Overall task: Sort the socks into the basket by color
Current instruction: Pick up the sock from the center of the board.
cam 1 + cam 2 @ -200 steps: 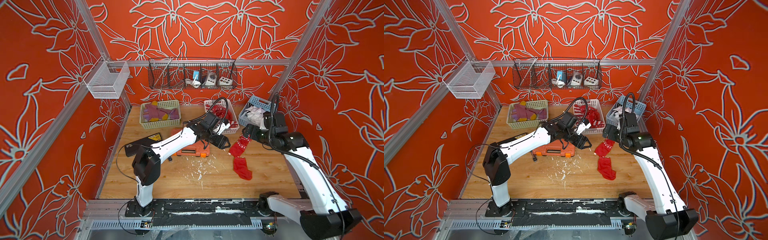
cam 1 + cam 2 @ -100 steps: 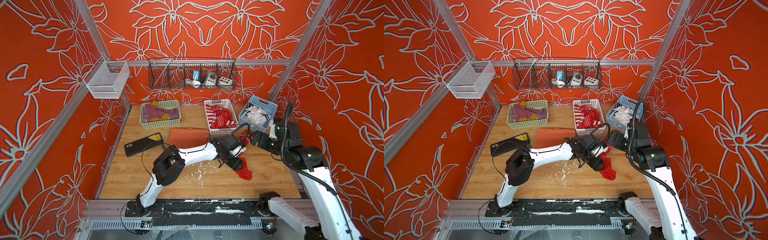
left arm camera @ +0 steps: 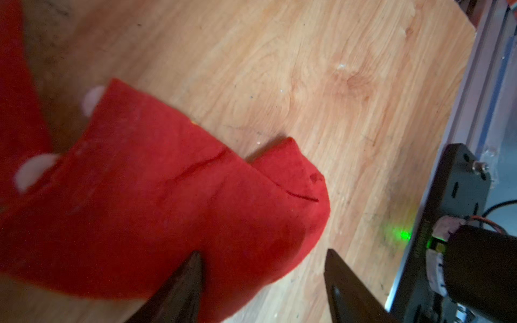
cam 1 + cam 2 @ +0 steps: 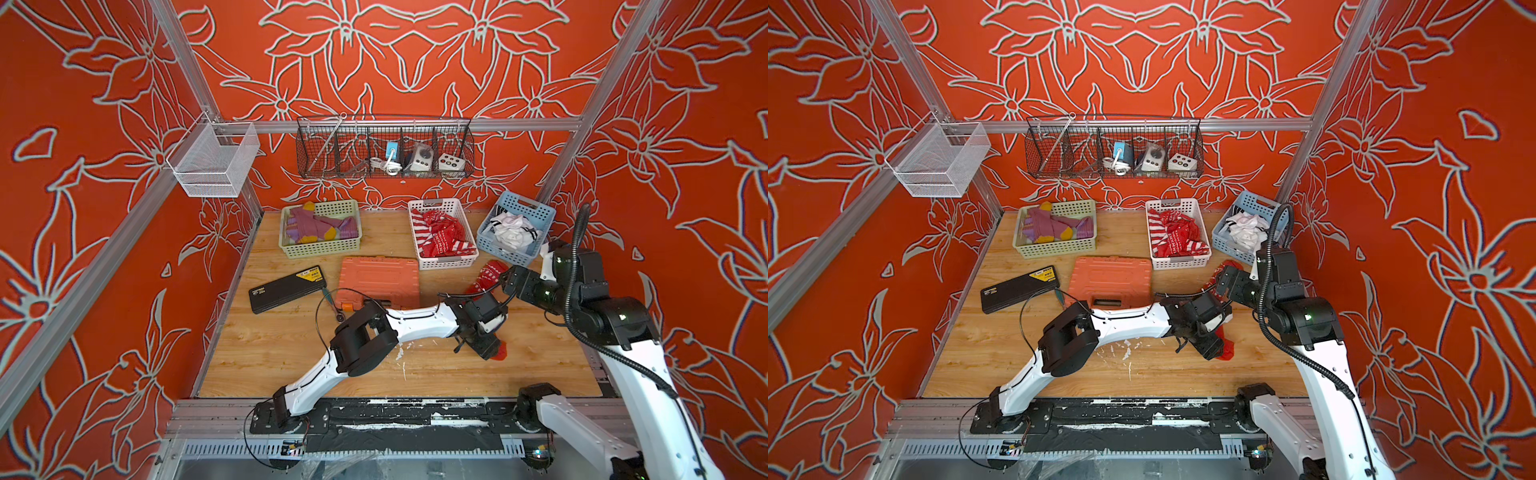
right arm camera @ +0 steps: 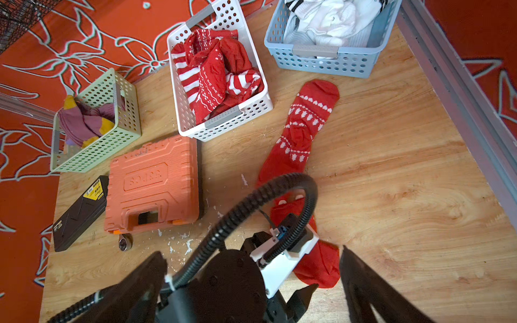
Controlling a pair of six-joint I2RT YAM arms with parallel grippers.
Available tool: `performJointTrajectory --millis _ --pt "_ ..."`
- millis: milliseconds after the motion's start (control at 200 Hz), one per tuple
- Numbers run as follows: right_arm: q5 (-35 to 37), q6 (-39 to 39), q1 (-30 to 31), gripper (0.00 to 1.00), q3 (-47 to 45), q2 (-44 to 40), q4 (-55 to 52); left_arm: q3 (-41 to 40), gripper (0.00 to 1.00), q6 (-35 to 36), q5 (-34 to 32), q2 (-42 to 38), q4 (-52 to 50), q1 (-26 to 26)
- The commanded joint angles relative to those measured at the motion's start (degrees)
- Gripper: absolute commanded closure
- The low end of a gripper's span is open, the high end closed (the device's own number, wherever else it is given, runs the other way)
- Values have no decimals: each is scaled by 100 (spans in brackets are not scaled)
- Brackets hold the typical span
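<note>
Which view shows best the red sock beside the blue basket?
The right wrist view: the sock lies uncovered, pattern clear. In both top views the right arm hides part of it. The left wrist view shows only red cloth, close up.

Left arm and right arm: smooth white link shells set between bulky matt-black joint housings. Thin black cable looped beside the left elbow; thick ribbed black conduit along the right arm. Small green light on the right elbow housing. White bracket with blue plug at the left wrist. Left pincer and right pincer: black, tapering fingers. Black base plates below.
</note>
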Motion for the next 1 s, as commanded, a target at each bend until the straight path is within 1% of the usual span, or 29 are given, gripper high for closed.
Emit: performJointTrajectory --millis 0,50,100,180,225,370,515,696,881,996 --pt "-46 88 -18 2 -43 -56 -171 276 33 82 -266 301 -405 -66" --pt "-55 75 -13 2 -46 -49 -169 564 34 76 -332 544 -742 -66" --pt "-60 68 -13 2 -26 -27 -169 825 38 71 -399 753 -1058 -74" --pt "-74 73 -14 2 -14 -21 -173 813 47 50 -525 863 -1130 -92" --pt "-74 78 -17 2 -17 -28 -176 721 53 42 -577 863 -1090 -92" --pt "-48 67 -13 2 -9 -23 -159 656 82 35 -791 949 -1220 -92" --pt "-58 71 -16 2 -2 -10 -121 517 100 32 -864 897 -1219 -92" --pt "-52 66 -29 2 84 13 -93 34 100 159 -890 385 -925 -77" --pt "45 54 -29 3 315 49 -92 -562 100 184 -588 -436 -629 84" --pt "127 55 -33 2 481 28 -87 -772 100 163 -371 -930 -689 286"
